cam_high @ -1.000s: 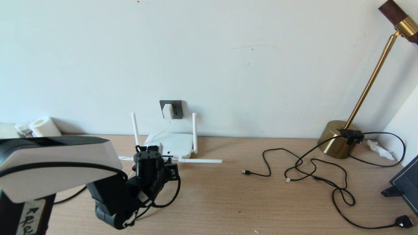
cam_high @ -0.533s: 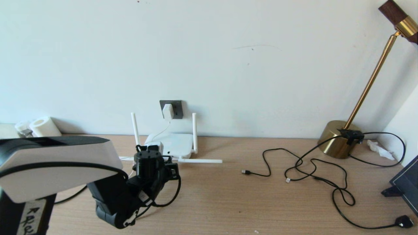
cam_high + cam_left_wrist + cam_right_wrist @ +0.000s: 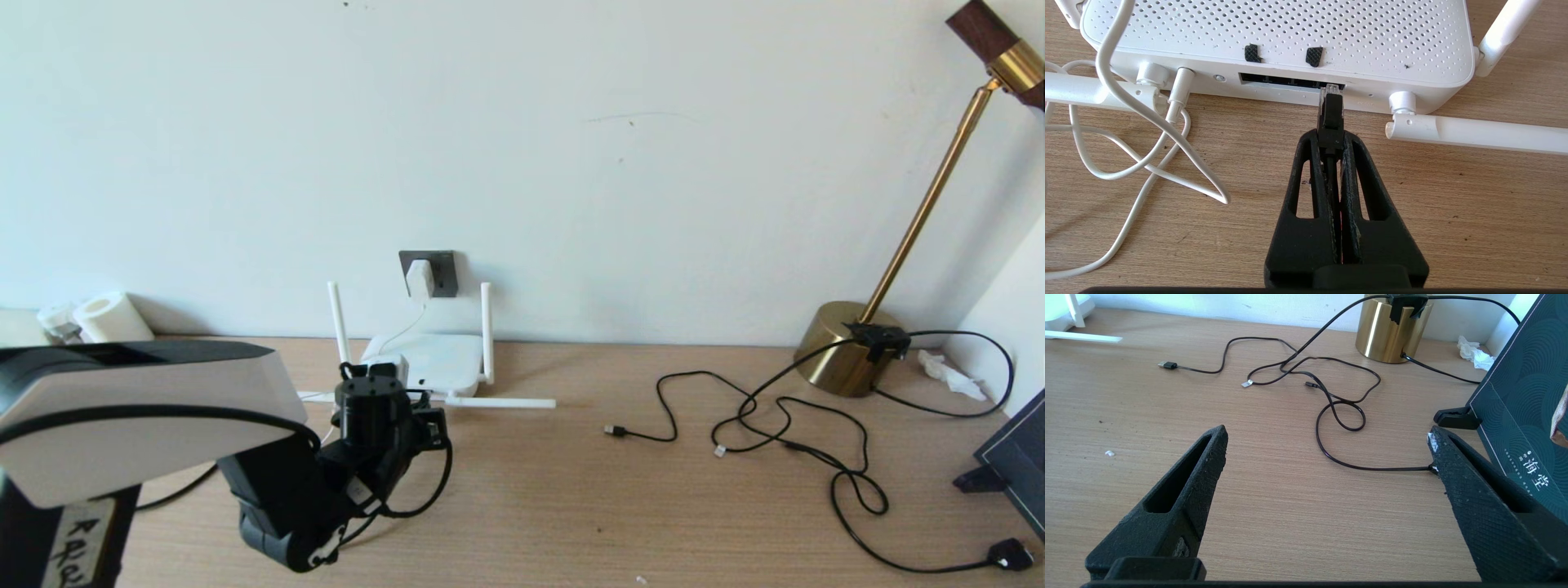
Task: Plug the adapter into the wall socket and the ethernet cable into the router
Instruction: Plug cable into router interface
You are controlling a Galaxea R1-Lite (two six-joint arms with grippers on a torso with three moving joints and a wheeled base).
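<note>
The white adapter (image 3: 420, 278) sits plugged into the dark grey wall socket (image 3: 443, 273), its thin white cord dropping to the router (image 3: 437, 362). My left gripper (image 3: 1331, 136) is shut on the ethernet cable (image 3: 1332, 114) just behind its black connector. The connector's clear tip sits at the mouth of the dark port strip (image 3: 1282, 80) on the router's (image 3: 1274, 32) near edge. In the head view the left gripper (image 3: 390, 377) is low over the table right in front of the router. My right gripper (image 3: 1327, 441) hangs open over bare table.
Thin black cables (image 3: 784, 416) sprawl across the right of the table, ending in a small plug (image 3: 1009, 555). A brass lamp base (image 3: 845, 347) stands at the back right, a dark box (image 3: 1016, 457) at the right edge. White cord loops (image 3: 1143, 155) lie beside the router. Two antennas lie flat.
</note>
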